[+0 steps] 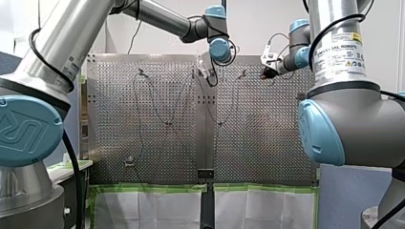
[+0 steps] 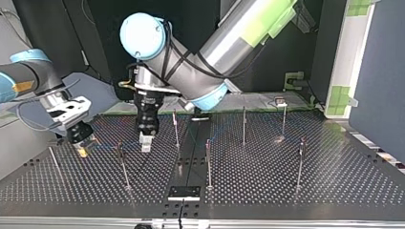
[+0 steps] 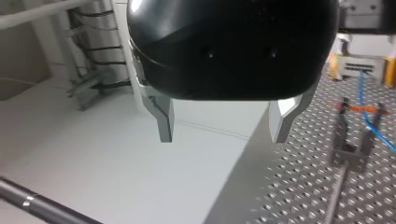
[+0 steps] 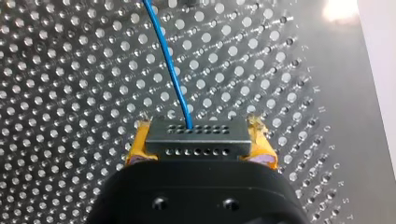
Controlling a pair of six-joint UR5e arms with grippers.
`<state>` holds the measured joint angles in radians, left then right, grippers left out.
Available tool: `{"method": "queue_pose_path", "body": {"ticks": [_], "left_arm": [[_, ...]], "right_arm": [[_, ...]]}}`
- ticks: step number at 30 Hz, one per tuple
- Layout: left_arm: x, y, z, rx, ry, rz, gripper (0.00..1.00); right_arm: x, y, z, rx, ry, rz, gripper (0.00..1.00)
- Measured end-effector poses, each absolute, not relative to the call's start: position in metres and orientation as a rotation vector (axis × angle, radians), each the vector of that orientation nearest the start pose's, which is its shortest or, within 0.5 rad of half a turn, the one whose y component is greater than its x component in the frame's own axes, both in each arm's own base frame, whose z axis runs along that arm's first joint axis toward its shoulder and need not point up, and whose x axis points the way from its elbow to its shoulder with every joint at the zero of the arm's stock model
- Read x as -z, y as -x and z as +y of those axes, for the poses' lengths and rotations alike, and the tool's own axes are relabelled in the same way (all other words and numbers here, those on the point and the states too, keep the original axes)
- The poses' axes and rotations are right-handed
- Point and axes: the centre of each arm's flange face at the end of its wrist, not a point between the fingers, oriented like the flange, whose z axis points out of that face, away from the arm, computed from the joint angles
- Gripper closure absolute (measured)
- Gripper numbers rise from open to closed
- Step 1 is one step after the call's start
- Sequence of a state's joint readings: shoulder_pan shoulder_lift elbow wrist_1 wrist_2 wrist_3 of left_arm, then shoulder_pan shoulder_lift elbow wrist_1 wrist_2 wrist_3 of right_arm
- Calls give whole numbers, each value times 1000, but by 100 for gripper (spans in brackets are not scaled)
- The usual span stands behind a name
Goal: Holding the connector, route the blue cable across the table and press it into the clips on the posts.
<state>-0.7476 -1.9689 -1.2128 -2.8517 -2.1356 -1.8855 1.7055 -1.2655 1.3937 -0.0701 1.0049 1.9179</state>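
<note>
My right gripper [image 4: 199, 125] is shut on the black connector [image 4: 196, 140], its yellow pads [image 4: 140, 144] on either side. The blue cable [image 4: 170, 70] runs from the connector ahead over the perforated table. In the top view my right gripper [image 2: 82, 143] hangs low at the left, and the cable [image 2: 102, 146] leads to the nearest clip post [image 2: 122, 164]. My left gripper [image 2: 146, 141] hangs just beyond that post. In the left wrist view its metal fingers [image 3: 164, 122] stand open around nothing. Beside them the cable [image 3: 369, 112] sits in a clip [image 3: 350, 144].
Several more thin clip posts [image 2: 208, 162] stand across the perforated table [image 2: 334, 181], one at the far left [image 2: 54, 160]. A black bracket [image 2: 184, 192] sits at the near edge in the top view. A dark wall panel [image 2: 377, 71] rises at that view's right.
</note>
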Motion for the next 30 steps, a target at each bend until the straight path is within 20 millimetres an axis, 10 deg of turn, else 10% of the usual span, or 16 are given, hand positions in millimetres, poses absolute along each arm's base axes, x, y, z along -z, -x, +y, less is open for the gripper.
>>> {"method": "queue_pose_path", "body": {"ticks": [19, 30], "left_arm": [[-503, -387, -468, 664, 348, 1208, 0], [-458, -383, -471, 653, 330, 1219, 0]], "right_arm": [[-413, -279, -557, 2353, 2087, 1466, 100], [-412, -278, -558, 2355, 2085, 1482, 100]]}}
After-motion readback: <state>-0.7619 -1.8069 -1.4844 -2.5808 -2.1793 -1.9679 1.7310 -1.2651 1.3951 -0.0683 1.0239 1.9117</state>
